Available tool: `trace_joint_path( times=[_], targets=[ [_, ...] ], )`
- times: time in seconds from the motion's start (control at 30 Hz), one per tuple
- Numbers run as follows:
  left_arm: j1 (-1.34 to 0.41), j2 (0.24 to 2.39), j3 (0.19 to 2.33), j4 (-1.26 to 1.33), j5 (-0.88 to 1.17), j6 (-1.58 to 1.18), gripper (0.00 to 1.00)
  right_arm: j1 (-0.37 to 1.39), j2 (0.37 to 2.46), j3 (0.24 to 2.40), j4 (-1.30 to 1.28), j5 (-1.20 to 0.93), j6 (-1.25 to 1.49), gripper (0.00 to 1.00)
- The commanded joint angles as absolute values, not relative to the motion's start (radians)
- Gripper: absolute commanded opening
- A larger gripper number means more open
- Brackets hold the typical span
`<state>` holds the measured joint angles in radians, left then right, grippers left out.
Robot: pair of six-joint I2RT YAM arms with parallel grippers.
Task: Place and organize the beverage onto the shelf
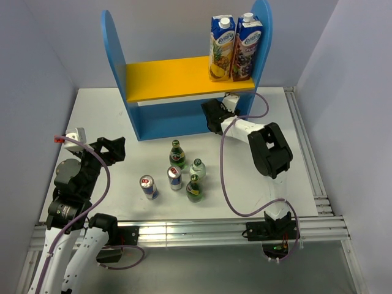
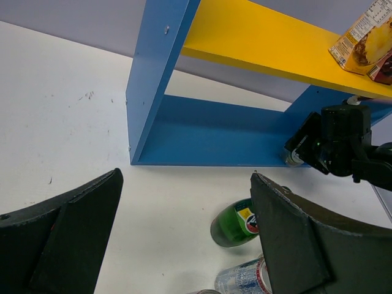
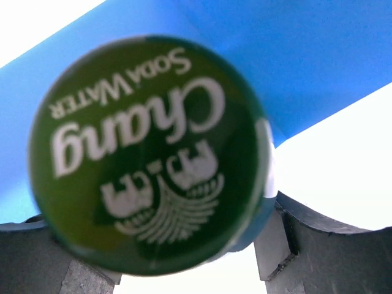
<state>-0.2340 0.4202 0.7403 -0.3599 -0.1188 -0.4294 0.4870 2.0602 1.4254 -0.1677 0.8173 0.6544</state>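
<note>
The shelf [image 1: 168,76] has blue side panels and a yellow upper board. My right gripper [image 1: 212,116] is at the right end of the lower level, shut on a clear bottle. That bottle's green cap [image 3: 150,153] fills the right wrist view and its base [image 2: 293,157] shows low at the shelf's front edge in the left wrist view. On the table stand two green bottles [image 1: 177,154] [image 1: 195,188], a clear bottle [image 1: 196,168] and two cans [image 1: 174,177] [image 1: 148,187]. My left gripper [image 1: 113,150] is open and empty, left of them.
Two juice cartons [image 1: 234,48] stand at the right end of the upper board. The shelf's lower level [image 2: 233,138] is bare to the left of my right gripper. Metal rails [image 1: 306,159] run along the table's right and near edges.
</note>
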Motion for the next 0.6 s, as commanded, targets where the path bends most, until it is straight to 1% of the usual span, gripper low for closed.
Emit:
trace_joint_path(
  times=[0.0,0.1,0.27,0.43,0.5,0.57],
  targets=[
    [-0.229,0.408,0.741,-0.322,-0.098,-0.408,0.91,0.477,2.016,1.497,-0.008,0.933,0.568,0.0],
    [-0.229,0.41,0.741,-0.322,-0.1,-0.407,0.91,0.477,2.005,1.477,0.046,0.954,0.571,0.0],
    [-0.229,0.408,0.741,-0.322,-0.1,-0.408,0.91,0.479,1.976,1.387,0.263,0.934,0.511,0.0],
    [-0.227,0.41,0.739,-0.322,-0.098,-0.407,0.91,0.477,2.019,1.427,0.328,0.887,0.427,0.0],
    [-0.227,0.41,0.739,-0.321,-0.098,-0.408,0.91,0.476,2.032,1.42,0.4,0.87,0.378,0.0],
    [-0.227,0.411,0.739,-0.319,-0.097,-0.407,0.91,0.477,2.042,1.43,0.405,0.864,0.373,0.0]
  ],
)
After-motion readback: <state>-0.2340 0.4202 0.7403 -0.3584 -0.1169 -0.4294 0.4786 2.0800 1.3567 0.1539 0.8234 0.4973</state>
